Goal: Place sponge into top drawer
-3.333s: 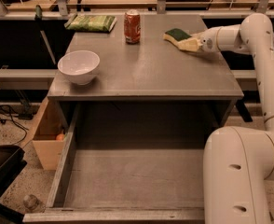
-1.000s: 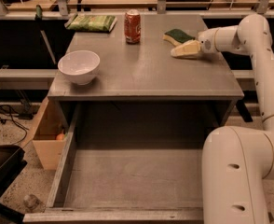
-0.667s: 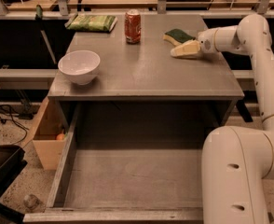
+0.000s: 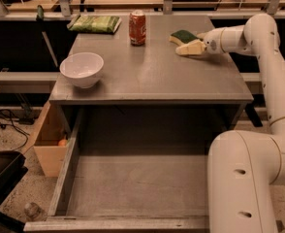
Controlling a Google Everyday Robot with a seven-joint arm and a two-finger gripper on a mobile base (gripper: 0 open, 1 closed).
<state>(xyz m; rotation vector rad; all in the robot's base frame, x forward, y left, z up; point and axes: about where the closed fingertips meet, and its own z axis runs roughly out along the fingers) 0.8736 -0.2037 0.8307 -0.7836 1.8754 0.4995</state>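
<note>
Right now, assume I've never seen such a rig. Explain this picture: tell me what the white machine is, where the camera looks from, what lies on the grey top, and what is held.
The white machine is a one-armed robot; its arm reaches over the grey cabinet top. The single camera looks down from the open drawer's side. On the top are a white bowl, a red can, a green packet and the sponge. The gripper is at the sponge, far right; whether it grips it cannot be told. The top drawer below stands open.
</note>
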